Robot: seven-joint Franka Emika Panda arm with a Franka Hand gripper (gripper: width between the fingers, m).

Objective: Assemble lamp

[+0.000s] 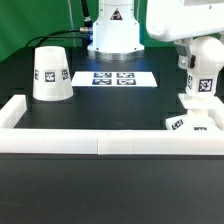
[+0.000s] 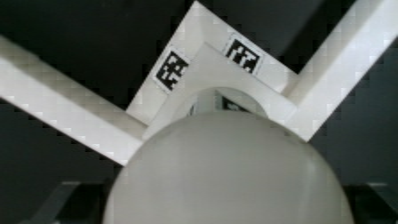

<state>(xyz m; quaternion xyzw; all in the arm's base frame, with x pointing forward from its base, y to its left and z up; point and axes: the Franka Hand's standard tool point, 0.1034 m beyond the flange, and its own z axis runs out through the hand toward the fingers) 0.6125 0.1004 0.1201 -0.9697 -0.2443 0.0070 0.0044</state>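
My gripper (image 1: 203, 62) is at the exterior view's right, shut on the white bulb (image 1: 203, 86), which shows a black tag. The bulb is upright over the small flat square base (image 1: 190, 123); I cannot tell whether they touch. In the wrist view the bulb's round head (image 2: 222, 160) fills the foreground between my gripper's (image 2: 222, 206) dark fingers (image 2: 64, 200). The tagged base (image 2: 210, 70) lies beyond it. The truncated-cone shade (image 1: 50, 75) stands alone at the exterior view's left.
A long white wall strip (image 1: 100, 146) runs along the front, with side pieces at the left (image 1: 12, 112) and right. The base sits in its corner (image 2: 71, 100). The marker board (image 1: 113, 78) lies flat near the robot's pedestal (image 1: 113, 35).
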